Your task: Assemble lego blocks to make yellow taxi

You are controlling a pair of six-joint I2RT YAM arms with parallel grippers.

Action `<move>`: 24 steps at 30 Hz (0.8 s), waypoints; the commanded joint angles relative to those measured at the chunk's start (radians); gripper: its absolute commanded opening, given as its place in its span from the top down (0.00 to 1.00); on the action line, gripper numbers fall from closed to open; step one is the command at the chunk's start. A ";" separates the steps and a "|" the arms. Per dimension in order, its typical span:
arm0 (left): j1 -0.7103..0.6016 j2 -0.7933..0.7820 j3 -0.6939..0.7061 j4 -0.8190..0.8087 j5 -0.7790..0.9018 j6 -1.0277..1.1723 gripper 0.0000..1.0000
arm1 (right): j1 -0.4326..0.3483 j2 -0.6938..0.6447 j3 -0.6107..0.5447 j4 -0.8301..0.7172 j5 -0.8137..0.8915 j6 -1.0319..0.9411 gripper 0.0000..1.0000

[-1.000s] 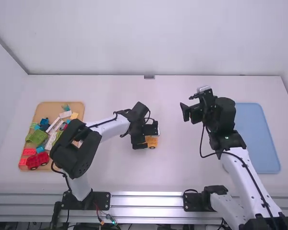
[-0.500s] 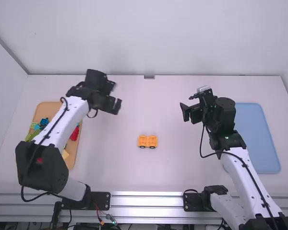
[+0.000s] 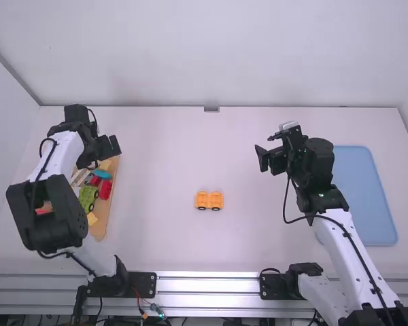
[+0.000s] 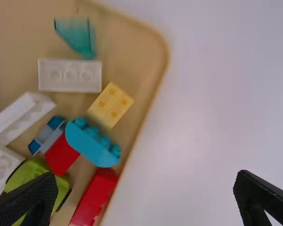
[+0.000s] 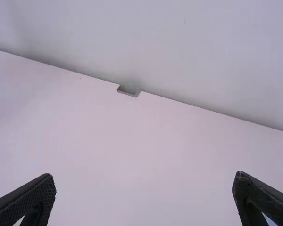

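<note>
Yellow-orange wheeled blocks, a pair set end to end, sit on the white table between my two arms. I have the left gripper at the far end of the tan tray, its fingers spread wide with nothing between them. Below it I can see a pale yellow two-by-two brick touching or just beside a curved teal brick, with a white brick nearby. My right gripper hangs left of the blue tray, also parted and empty.
</note>
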 commanded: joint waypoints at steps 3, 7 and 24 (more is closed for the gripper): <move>0.026 0.144 0.160 -0.071 0.008 0.152 0.09 | 0.002 0.000 0.039 0.003 -0.006 0.006 0.01; 0.026 0.254 0.269 -0.109 0.009 0.310 0.15 | 0.004 0.000 0.039 0.003 -0.006 0.006 0.01; 0.022 0.384 0.273 -0.020 0.015 0.481 0.50 | 0.003 0.000 0.039 0.021 -0.036 0.006 0.01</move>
